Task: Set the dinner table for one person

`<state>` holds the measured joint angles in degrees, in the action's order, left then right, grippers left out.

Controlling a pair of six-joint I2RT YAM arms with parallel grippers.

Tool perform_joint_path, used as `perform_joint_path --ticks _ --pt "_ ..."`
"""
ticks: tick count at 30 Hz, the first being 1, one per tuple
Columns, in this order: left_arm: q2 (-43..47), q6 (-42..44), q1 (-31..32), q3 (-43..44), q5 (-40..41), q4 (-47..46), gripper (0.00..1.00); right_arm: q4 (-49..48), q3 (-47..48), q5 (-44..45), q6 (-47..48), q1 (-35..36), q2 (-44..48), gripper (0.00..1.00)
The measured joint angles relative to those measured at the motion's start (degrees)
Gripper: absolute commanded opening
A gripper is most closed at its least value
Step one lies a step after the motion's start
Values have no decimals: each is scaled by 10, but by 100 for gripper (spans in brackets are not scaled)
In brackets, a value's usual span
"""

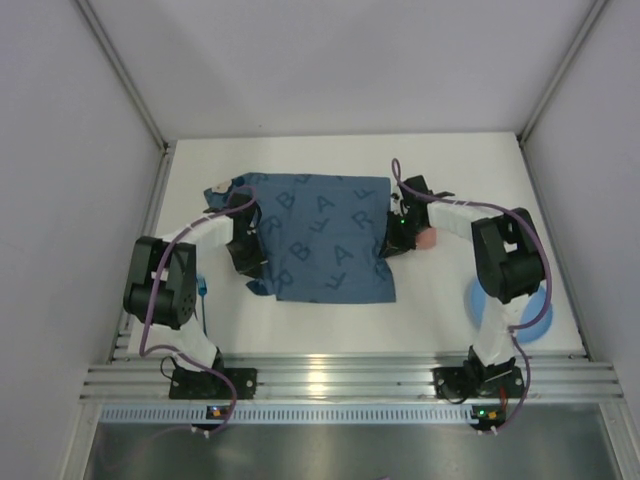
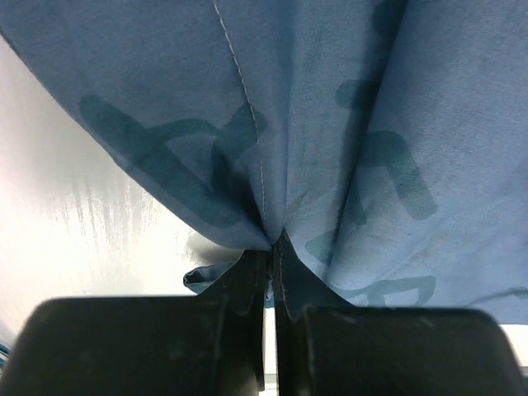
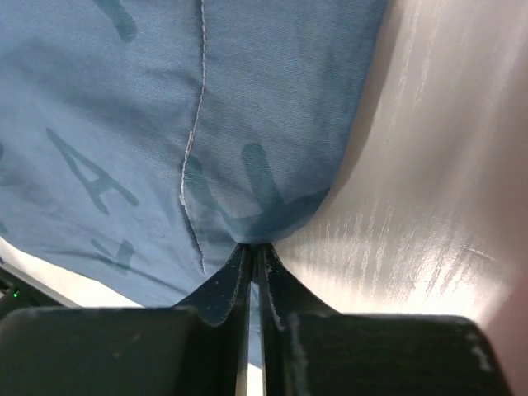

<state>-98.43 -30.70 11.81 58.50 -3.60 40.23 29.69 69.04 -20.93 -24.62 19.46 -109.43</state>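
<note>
A dark blue letter-printed cloth placemat (image 1: 315, 235) lies spread on the middle of the white dinner table (image 1: 300, 320). My left gripper (image 1: 247, 262) is shut on the placemat's left edge; the left wrist view shows the cloth (image 2: 330, 124) pinched between the closed fingers (image 2: 247, 280). My right gripper (image 1: 392, 240) is shut on the placemat's right edge; the right wrist view shows the cloth (image 3: 206, 124) bunched at the closed fingers (image 3: 285, 285). The placemat's far left corner (image 1: 222, 190) is folded over and rumpled.
A light blue plate (image 1: 540, 310) lies at the right near edge, partly hidden under the right arm (image 1: 510, 260). A small blue object (image 1: 203, 290) lies beside the left arm. A pinkish item (image 1: 428, 238) shows by the right gripper. White walls enclose the table.
</note>
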Motion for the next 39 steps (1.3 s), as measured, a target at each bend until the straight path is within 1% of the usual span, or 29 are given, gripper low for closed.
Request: perform_joint_path --ticks 8,15,17,23,24,25,26,27,28,29,30,32,35,37,39 --pt "-2 15 -4 7 2 5 0 -7 -19 10 -4 -21 14 0" --pt "19 39 -39 -8 56 8 0 16 -55 67 19 -148 59 0" --pt "31 40 -49 -20 67 11 0 26 -56 90 21 -171 66 0" --pt "55 35 -51 -31 66 25 0 47 -52 104 25 -169 67 0" --pt "61 33 -51 -31 66 29 0 51 -51 105 25 -167 67 3" --pt "68 30 -51 -32 65 34 25 59 -48 106 25 -166 67 11" --pt "76 28 -51 -32 64 39 43 65 -45 105 25 -165 67 39" --pt "84 26 -51 -32 63 44 74 74 -40 106 24 -165 67 52" --pt "92 21 -51 -32 64 49 98 81 -34 108 26 -164 68 63" --pt "98 22 -52 -32 64 54 98 87 -28 108 31 -164 70 91" --pt "104 15 -52 -32 64 59 98 99 -18 109 30 -163 76 99" --pt "119 9 -53 -28 63 76 98 124 9 112 34 -159 97 100" --pt "137 3 -53 -6 59 97 98 162 76 129 34 -155 138 100" --pt "146 -1 -53 16 54 103 98 173 132 155 30 -162 172 100" --pt "149 -3 -53 38 48 104 98 175 167 173 22 -180 204 100"
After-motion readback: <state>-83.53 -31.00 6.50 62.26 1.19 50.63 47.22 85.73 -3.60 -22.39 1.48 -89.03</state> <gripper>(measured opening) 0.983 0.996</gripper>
